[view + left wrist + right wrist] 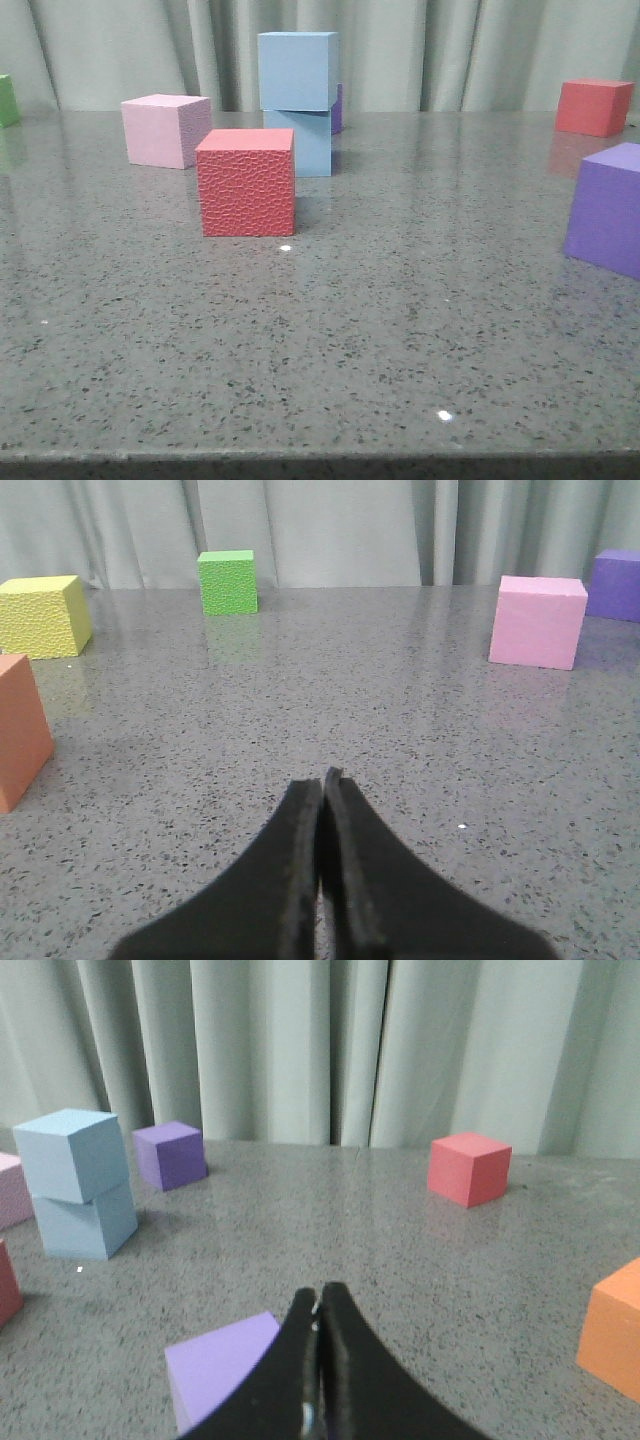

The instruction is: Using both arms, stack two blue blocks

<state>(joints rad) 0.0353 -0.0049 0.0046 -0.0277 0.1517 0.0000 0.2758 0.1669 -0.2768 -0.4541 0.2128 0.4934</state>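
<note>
Two pale blue blocks stand stacked toward the back of a speckled grey table (400, 330), the upper block (297, 70) resting squarely on the lower block (310, 140) but turned slightly, so its corners overhang a little. The pair sits just behind a red textured cube (247, 182), with a pink cube (165, 130) near on the left and a purple cube (170, 1155) close behind. Being cubes, the blocks have no long axis; the stack itself runs upright, flat faces toward the front camera, and shows no lean.

Both arms are absent from the front view and look to be held well clear of the tower, apparently so as not to disturb it. The left gripper (322, 780) has its jaws pressed together on nothing, over bare table. The right gripper (318, 1295) is likewise clenched and empty, above a second purple cube (215, 1365), with the stack well apart to one side.

Judging by the layout, the stacking looks complete.
</note>
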